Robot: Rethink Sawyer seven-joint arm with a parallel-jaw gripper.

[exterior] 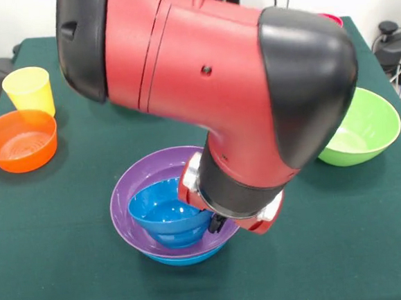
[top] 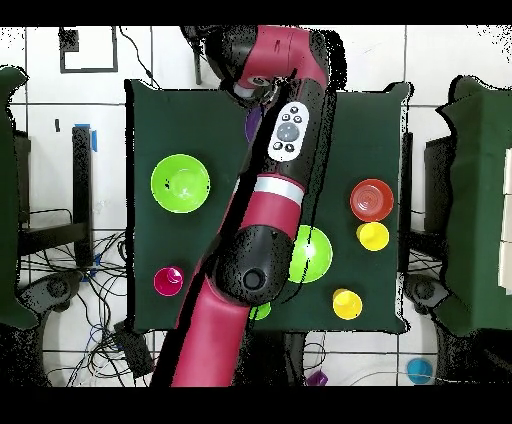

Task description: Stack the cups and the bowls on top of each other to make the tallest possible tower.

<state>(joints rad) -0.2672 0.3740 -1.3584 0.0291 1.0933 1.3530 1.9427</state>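
From the front, the arm [exterior: 208,73] comes down over the middle of the table [exterior: 72,285] and its wrist hides most of the gripper [exterior: 217,223]; a dark tip shows at the small blue bowl's [exterior: 165,219] rim, at about 3 o'clock on it, but whether the jaws are shut on that rim or slack I cannot tell. The small blue bowl sits tilted inside the purple bowl [exterior: 131,190], which rests in a larger blue bowl [exterior: 181,258]. If it is let go crooked, it may settle askew and leave a poor seat for the next piece. The orange bowl [exterior: 19,141] and yellow cup [exterior: 27,89] wait at 10 o'clock, a green bowl [exterior: 362,127] at 3. From overhead, the arm covers the stack at 12 o'clock, so its alignment cannot be checked; a swing away could clip the second green bowl [top: 181,183] at 4 o'clock.
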